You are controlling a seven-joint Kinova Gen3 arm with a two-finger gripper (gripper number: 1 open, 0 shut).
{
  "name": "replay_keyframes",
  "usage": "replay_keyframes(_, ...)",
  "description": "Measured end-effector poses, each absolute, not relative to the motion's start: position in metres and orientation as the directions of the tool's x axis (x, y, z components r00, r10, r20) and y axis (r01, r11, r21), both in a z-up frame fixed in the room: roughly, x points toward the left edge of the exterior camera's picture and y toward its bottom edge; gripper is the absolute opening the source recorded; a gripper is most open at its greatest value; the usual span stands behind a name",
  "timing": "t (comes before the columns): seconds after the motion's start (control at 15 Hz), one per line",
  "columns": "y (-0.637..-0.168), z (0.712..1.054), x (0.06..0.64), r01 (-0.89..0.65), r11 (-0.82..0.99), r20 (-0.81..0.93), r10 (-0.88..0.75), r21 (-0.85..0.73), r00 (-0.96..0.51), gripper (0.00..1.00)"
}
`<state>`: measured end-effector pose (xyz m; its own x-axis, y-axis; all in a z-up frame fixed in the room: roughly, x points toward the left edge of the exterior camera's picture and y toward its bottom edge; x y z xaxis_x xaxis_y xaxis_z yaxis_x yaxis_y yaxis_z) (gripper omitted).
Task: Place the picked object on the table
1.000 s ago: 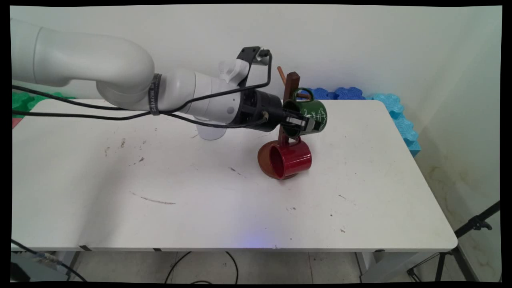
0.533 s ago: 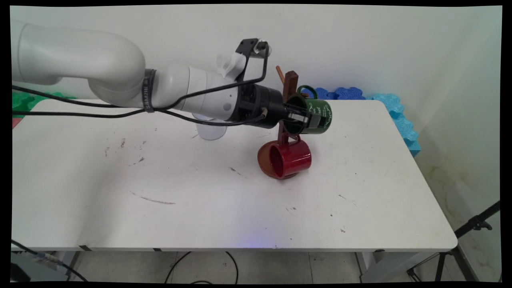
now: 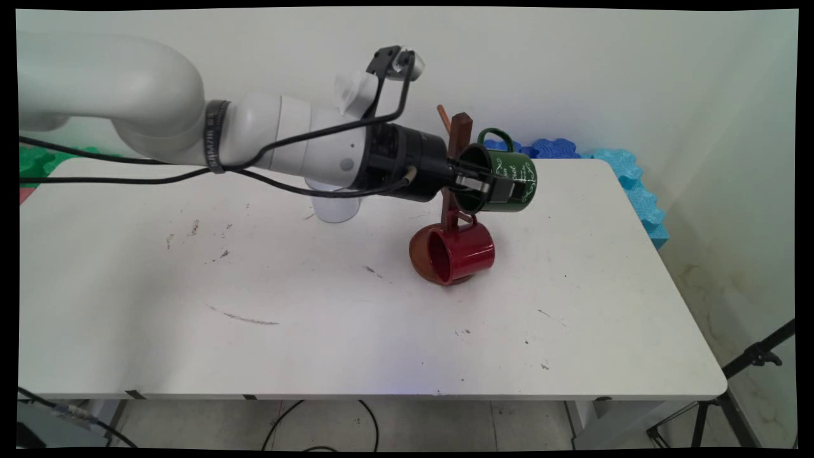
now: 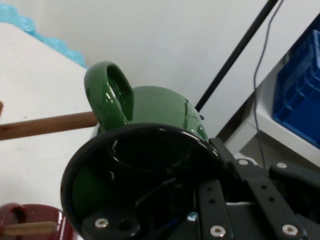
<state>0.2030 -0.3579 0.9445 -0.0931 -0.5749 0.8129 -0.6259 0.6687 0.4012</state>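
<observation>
My gripper (image 3: 484, 186) is shut on the rim of a green mug (image 3: 505, 181), holding it on its side in the air to the right of a brown wooden mug tree (image 3: 459, 143). The mug's handle (image 4: 107, 95) points up and stands just beyond the tip of a wooden peg (image 4: 47, 125). One finger reaches inside the green mug (image 4: 150, 165), the other lies on its outer wall. A red mug (image 3: 459, 251) hangs on a lower peg of the tree, close to the table (image 3: 318, 318). In the hand view the red mug (image 4: 27, 220) shows at the bottom left.
A white cup (image 3: 334, 203) stands on the table behind my arm. Blue foam mats (image 3: 610, 162) lie along the table's far right edge and green ones (image 3: 38, 159) at the far left. A black tripod (image 3: 750, 362) stands off the table's right side.
My gripper has lifted the green mug up and to the right, away from the tree's post, and its handle still stands on top.
</observation>
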Motion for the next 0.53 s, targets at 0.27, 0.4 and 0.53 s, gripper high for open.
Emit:
replay_keyframes(0.27, -0.347, 0.954, 0.207, -0.6, 0.69, 0.816, -0.569, 0.405, -0.103, 0.0)
replay_keyframes(0.4, -0.34, 0.96, 0.211, -0.584, 0.707, 0.816, -0.564, 0.399, -0.125, 0.0)
replay_keyframes(0.53, -0.335, 0.967, 0.22, -0.575, 0.72, 0.813, -0.562, 0.389, -0.154, 0.0)
